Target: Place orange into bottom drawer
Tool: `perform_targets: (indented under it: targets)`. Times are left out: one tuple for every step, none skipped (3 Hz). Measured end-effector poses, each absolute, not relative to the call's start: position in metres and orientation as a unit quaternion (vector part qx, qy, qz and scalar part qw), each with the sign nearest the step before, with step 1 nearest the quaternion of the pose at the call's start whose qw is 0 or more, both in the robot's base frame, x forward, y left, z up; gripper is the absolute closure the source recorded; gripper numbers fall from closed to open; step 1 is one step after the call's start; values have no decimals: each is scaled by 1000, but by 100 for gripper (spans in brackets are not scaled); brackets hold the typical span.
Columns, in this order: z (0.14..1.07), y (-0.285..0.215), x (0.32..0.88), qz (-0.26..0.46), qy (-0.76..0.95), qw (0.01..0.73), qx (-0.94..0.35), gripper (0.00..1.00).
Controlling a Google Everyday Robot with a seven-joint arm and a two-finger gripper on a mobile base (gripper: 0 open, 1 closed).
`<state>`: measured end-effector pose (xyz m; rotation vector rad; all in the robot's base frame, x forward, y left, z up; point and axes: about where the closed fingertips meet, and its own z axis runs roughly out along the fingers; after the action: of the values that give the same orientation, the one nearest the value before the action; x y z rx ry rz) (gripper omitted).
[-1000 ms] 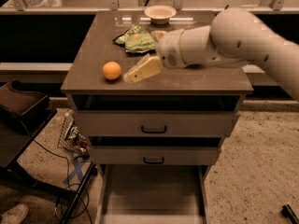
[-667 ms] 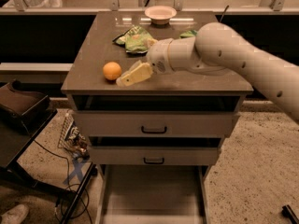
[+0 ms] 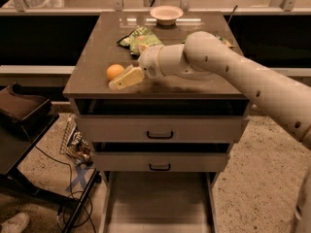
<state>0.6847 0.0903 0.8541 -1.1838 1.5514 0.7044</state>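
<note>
Orange: the orange is resting on the tabletop near the front-left edge. It is sitting where it was a second ago and is not being lifted.
Pincer: the pincer is hanging low over the tabletop just right of the orange and below it in view, with its tip reaching the fruit's near side. Contact looks likely but is not certain.
Pincer state: it is showing as one pale wedge, but it is fully open. Nothing is being carried.
Change: over the last second the pincer has been sliding left across the tabletop, closing the small gap to the orange. The arm is stretching further in from the right.
Bottom drawer: the bottom drawer is standing pulled out below the cabinet, floor bare, waiting.
Clutter: a green bag and a bowl are lying further back, out of the approach path.
Meaning: the reach appears to be ending and the grasp starting. The task is looking early, with pick, carry and drop all still ahead.
Risk: a round fruit nudged from one side is liable to roll toward the left edge.
</note>
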Motion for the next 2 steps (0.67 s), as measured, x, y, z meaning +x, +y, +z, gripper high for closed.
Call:
perform_targets:
  targets:
    - [848, 111, 688, 312, 632, 506, -497, 0]
    - [843, 112, 681, 318, 632, 503, -498, 0]
